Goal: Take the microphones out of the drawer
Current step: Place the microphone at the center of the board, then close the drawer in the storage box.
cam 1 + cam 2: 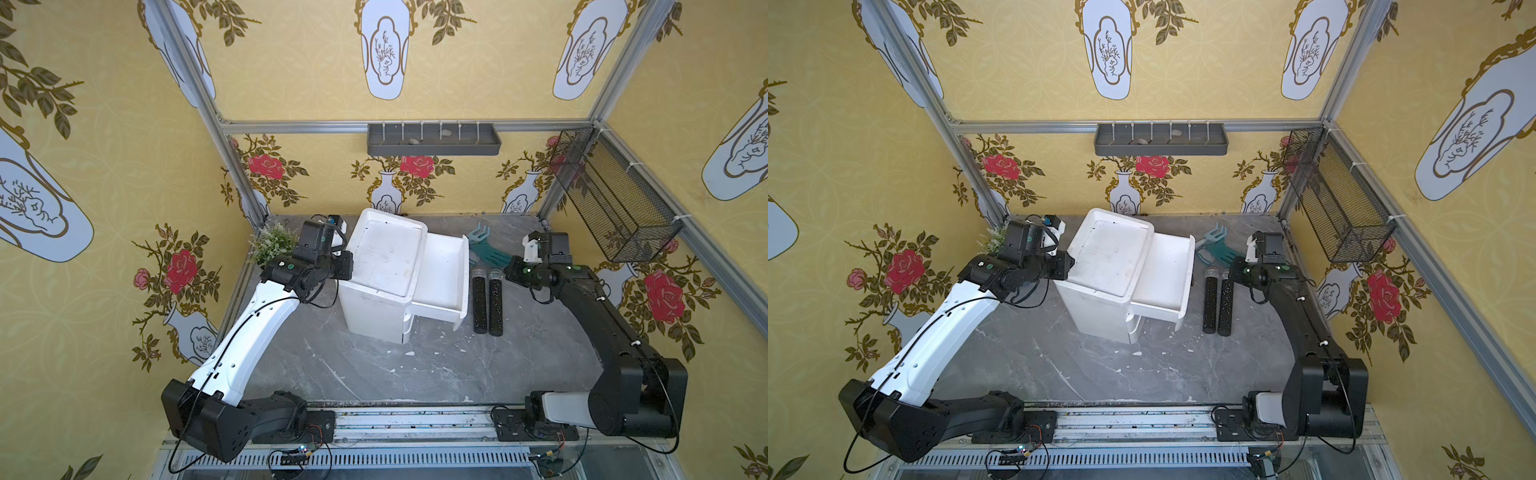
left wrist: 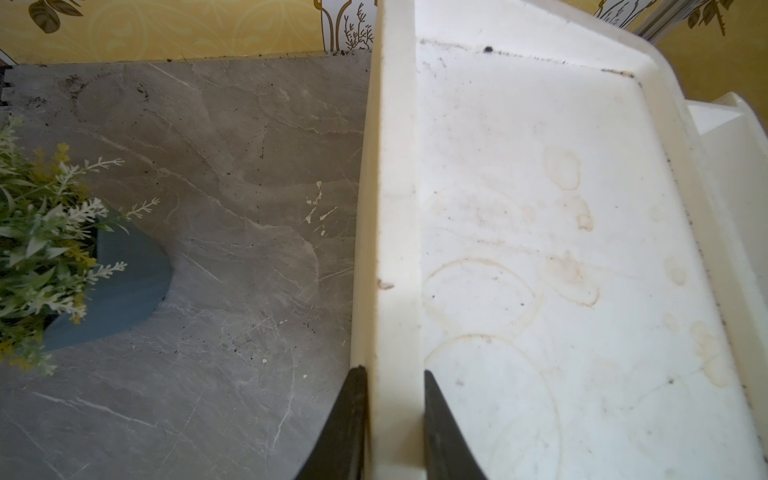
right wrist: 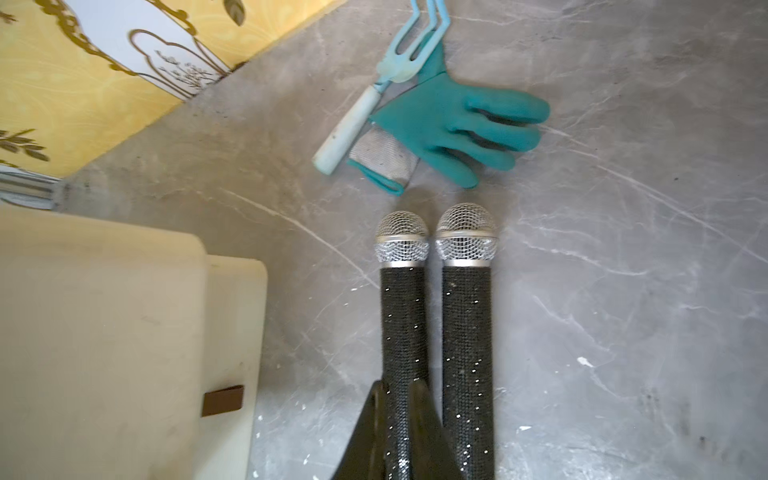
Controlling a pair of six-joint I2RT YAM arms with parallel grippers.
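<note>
Black sparkly microphone (image 3: pixel 405 332) nearest the white drawer (image 1: pixel 441 274) lay out on the counter (image 1: pixel 374 374).
Its axis ran front-to-back, head rearward; the right tool (image 3: pixel 399 384), pressed nearly together and seemingly empty, hung over its handle.

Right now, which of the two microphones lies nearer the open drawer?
The microphone directly beside the drawer of the cabinet; the other microphone lies beyond it.

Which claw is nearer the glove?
Right. The right claw hangs over the microphones, close to the glove; the left claw clamps the cabinet rim, on its far side.
</note>
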